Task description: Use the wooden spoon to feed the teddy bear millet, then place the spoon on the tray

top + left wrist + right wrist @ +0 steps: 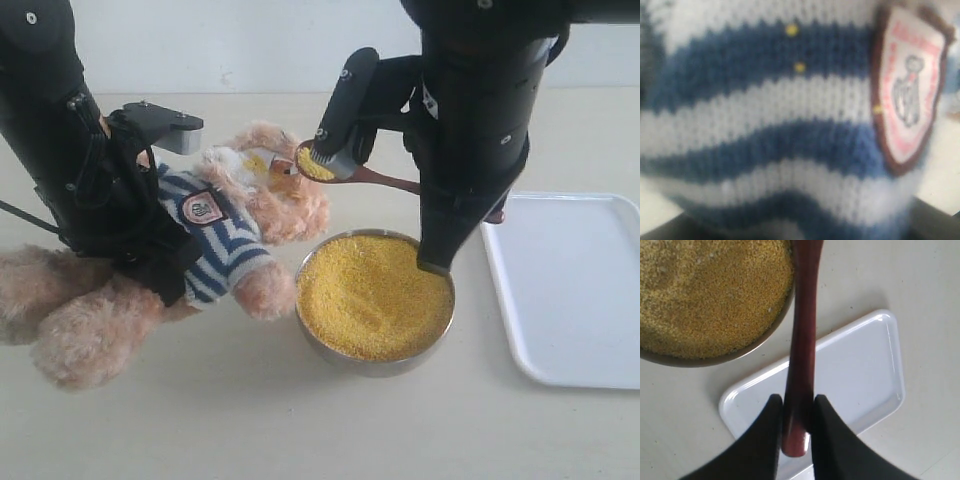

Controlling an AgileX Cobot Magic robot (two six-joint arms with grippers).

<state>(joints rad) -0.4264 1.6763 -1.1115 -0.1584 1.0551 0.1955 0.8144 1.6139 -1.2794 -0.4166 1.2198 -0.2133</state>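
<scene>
The teddy bear (262,205) is held tilted above the table at the left, in a striped shirt (790,125) with a badge (910,90). My left gripper (165,255) is clamped around its torso, and its fingers are hidden in the left wrist view. My right gripper (795,402) is shut on the end of the wooden spoon (804,315). The spoon (385,180) reaches left to the bear's face, with millet (312,166) heaped in its round bowl. The metal bowl (372,362) of millet (370,295) stands just right of the bear. The white tray (570,290) lies at the far right.
A few yellow grains (791,30) cling to the bear's shirt. The right arm (475,130) hangs over the far side of the metal bowl. In the right wrist view the tray (855,365) lies beneath the spoon's handle end, beside the bowl's rim (715,360).
</scene>
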